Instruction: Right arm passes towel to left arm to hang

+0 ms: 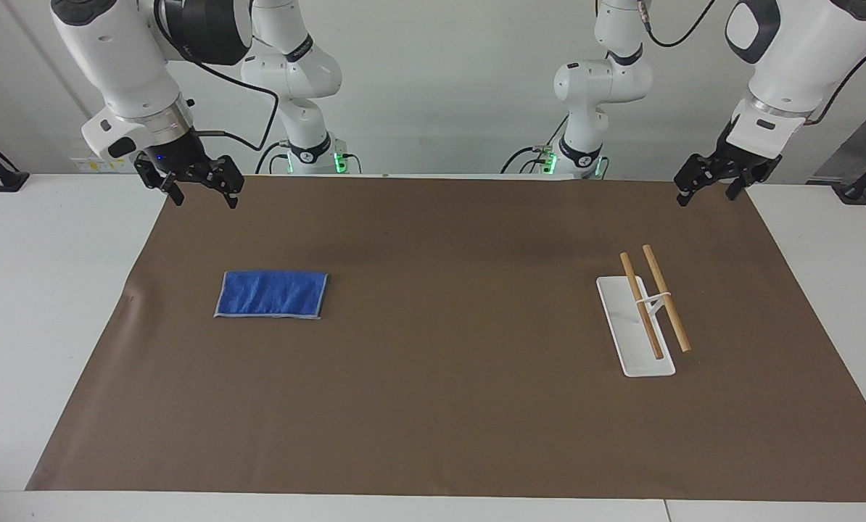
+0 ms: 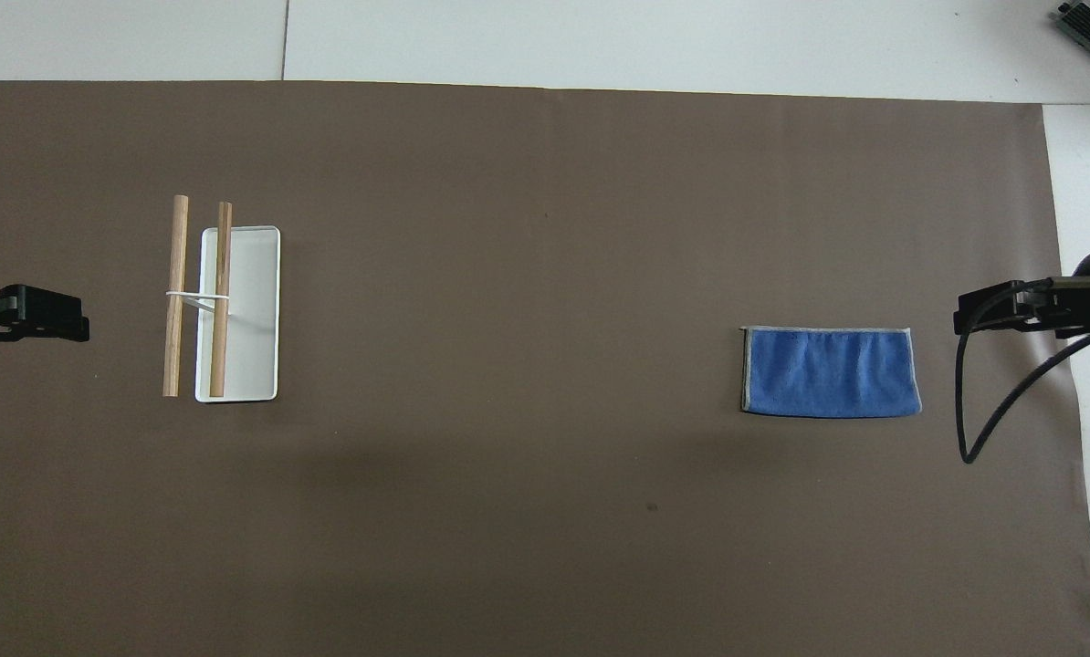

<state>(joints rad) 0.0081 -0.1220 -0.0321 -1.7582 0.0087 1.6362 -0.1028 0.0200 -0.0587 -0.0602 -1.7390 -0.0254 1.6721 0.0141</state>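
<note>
While both arms are held up in the air, the towel (image 1: pixel 271 293) is seen lying flat on the brown mat (image 1: pixel 433 406), toward the right arm's end of the table (image 1: pixel 56 326), and nothing touches it. The bright blue cloth is edged with a thin pale border; whether it is folded in layers cannot be told, though a darker edge is seen along one short side in the overhead view (image 2: pixel 828 372).

The right gripper (image 1: pixel 199 194) is held over the middle of the mat's short edge at that end, well apart from the towel. Its two fingers are seen spread, with a clear gap between them and nothing in it. In the overhead view the right gripper (image 2: pixel 1011 303) is cut off by the frame edge and partly crossed by a black cable (image 2: pixel 1001 401), so its fingers cannot be made out there.

The left gripper (image 1: pixel 706 188) is held over the middle of the mat's short edge at the left arm's end, and this arm is noted as waiting. Its fingers appear parted and nothing is held. In the overhead view only its dark tip (image 2: pixel 25 315) is seen; the rest is cut off.

The rack (image 1: pixel 640 326) is recorded toward the left arm's end: a white tray base with two wooden rods (image 1: pixel 665 297) carried side by side on a thin white support. The support's lower part is hard to make out against the white base
</note>
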